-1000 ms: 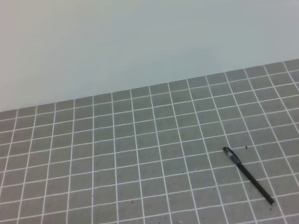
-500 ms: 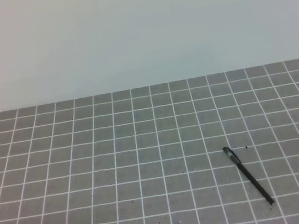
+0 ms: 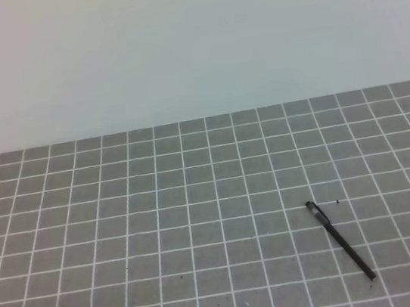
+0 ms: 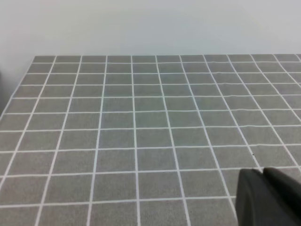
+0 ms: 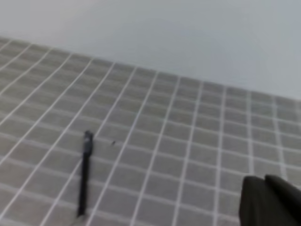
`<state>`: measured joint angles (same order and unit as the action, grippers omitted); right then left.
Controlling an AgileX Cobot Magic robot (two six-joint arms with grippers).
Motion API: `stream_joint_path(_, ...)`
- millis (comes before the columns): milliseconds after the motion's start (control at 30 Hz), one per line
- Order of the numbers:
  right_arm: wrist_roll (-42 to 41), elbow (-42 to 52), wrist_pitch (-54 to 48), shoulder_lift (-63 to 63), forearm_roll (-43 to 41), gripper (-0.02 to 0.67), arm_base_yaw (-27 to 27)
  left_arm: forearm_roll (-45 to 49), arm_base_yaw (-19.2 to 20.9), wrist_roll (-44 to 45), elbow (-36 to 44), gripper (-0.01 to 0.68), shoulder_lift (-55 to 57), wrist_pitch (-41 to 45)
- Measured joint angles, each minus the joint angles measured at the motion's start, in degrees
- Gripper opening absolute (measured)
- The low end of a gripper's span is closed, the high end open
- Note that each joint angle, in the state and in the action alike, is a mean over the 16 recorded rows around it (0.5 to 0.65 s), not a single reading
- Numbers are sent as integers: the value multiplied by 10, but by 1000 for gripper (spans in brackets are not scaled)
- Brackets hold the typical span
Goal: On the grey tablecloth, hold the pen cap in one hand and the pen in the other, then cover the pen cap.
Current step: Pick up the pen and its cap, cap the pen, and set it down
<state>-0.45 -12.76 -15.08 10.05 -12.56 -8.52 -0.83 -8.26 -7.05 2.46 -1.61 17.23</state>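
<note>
White-gridded grey tablecloth [image 3: 162,228] surface, the pen [image 3: 340,240] lying diagonal on its right side, closer to the right hand [image 5: 270,202], can't tell either hand's opening, no pen cap visible.

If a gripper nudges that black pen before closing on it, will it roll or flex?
The pen lies flat and alone on the grey tablecloth, thin and round-looking, so a sideways nudge would probably roll it. It looks straight, likely stiff, and light. Being so low against the cloth, it may slip from a shallow pinch.
</note>
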Motion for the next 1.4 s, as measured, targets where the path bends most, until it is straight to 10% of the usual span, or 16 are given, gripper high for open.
stream_joint_path(600, -166, 119, 132, -96, 250, -3, 150, 0, 0, 0, 0, 0, 0, 0)
stream_joint_path(1400, -163, 127, -35, -106, 192, -3, 134, 0, -1, 0, 0, 0, 0, 0)
